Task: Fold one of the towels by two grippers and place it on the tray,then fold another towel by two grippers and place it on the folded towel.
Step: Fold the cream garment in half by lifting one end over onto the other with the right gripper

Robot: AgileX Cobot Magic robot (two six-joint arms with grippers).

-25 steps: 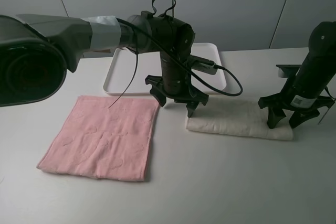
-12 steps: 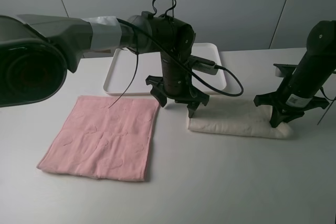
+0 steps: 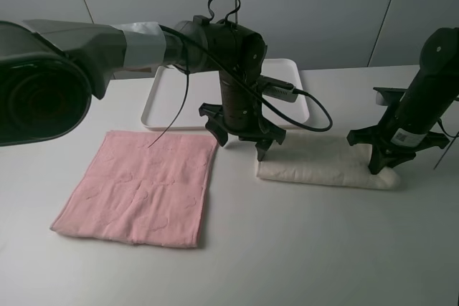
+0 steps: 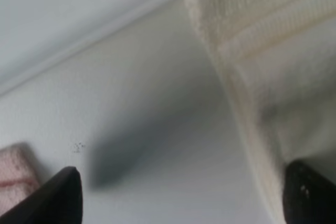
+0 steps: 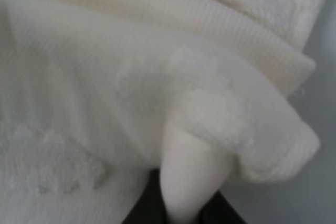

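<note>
Meanwhile, a folded cream terry towel (image 3: 326, 166) is clamped at one end by the right gripper (image 3: 387, 164).
At its other end the left gripper (image 3: 239, 141) is held spread wide and empty; a flat pink square towel (image 3: 140, 188) lies alongside, and a white rectangular tray (image 3: 161, 98) is partly hidden behind.

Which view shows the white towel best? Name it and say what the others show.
Exterior high: the whole folded white towel shows there, end to end, on the table. The left wrist view catches only one corner and an edge. The right wrist view is a close-up of a bunched fold, with no outline.
</note>
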